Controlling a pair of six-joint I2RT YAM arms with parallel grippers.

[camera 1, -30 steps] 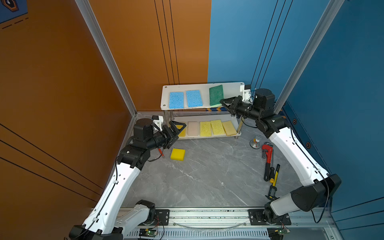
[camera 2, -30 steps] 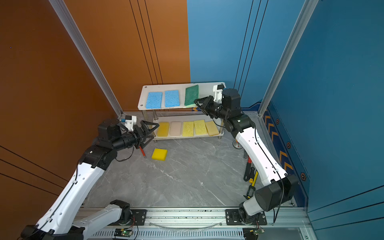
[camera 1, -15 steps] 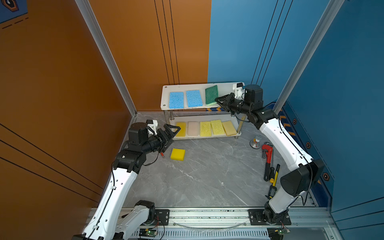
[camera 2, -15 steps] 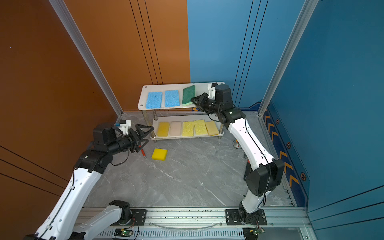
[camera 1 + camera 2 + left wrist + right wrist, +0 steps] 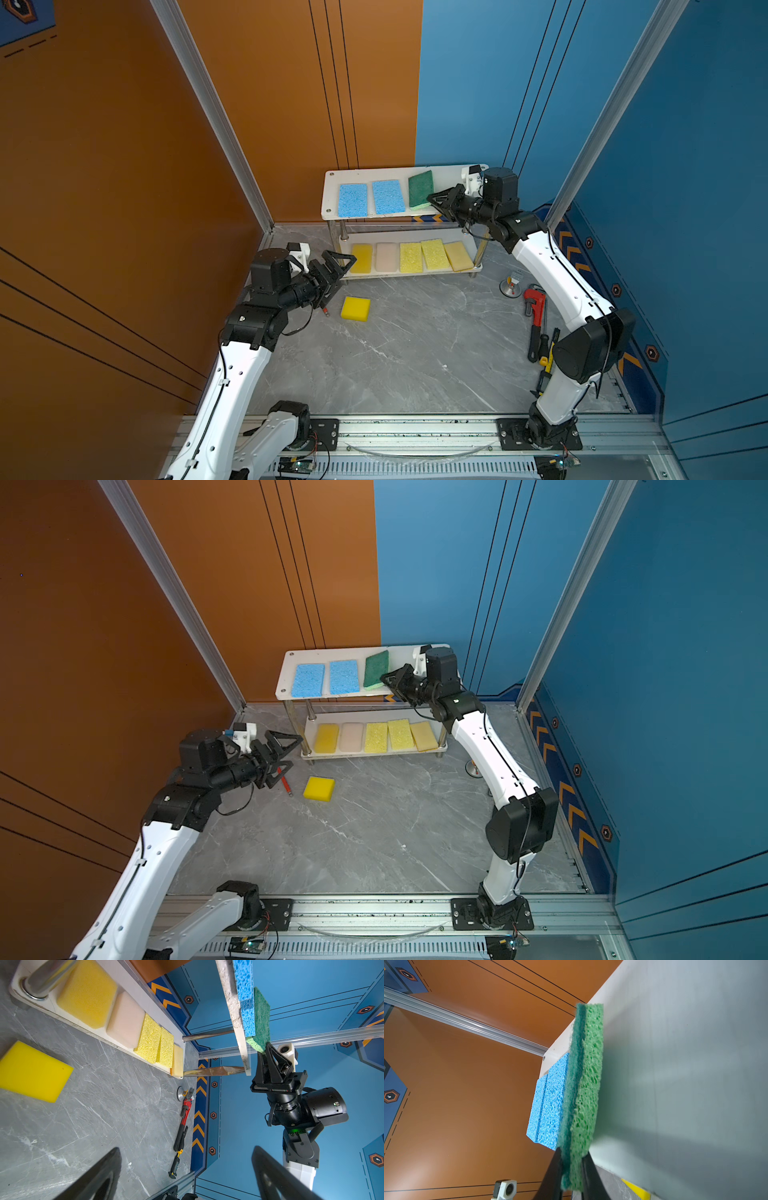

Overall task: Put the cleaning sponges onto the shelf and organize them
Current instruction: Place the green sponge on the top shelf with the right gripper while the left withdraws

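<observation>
Right hand: the right hand (image 5: 430,198) is clamped on the near end of the dark green sponge (image 5: 420,189), pinching its thickness, as the right wrist view shows.
Green sponge: it lies along the upper board of the shelf (image 5: 331,199), beside the two blue sponges (image 5: 353,200) but skewed to them. Its held end reaches past the board's front edge. Whether it rests fully on the board I cannot tell.
Why this grip: an end pinch probably lets the sponge be slid square to the blue pair before release.
Left hand: the left hand (image 5: 338,277) is spread wide and empty, above the tabletop near the shelf's left post, seemingly posed to go for the loose sponge.
Loose sponge: one bright yellow sponge (image 5: 355,308) lies flat on the tabletop, near a red-handled hex key (image 5: 286,785); probably the last to shelve.
Lower board: a row of five sponges (image 5: 410,257) (bright yellow, cream-pink, two pale yellow, tan) lies side by side.
Tabletop: the grey marbled tabletop (image 5: 415,353) looks smooth. A red pipe wrench (image 5: 534,305) and other tools lie along its right side.
Room: orange wall panels on the left, blue on the right, with aluminium posts, and a front rail that carries both arm bases.
</observation>
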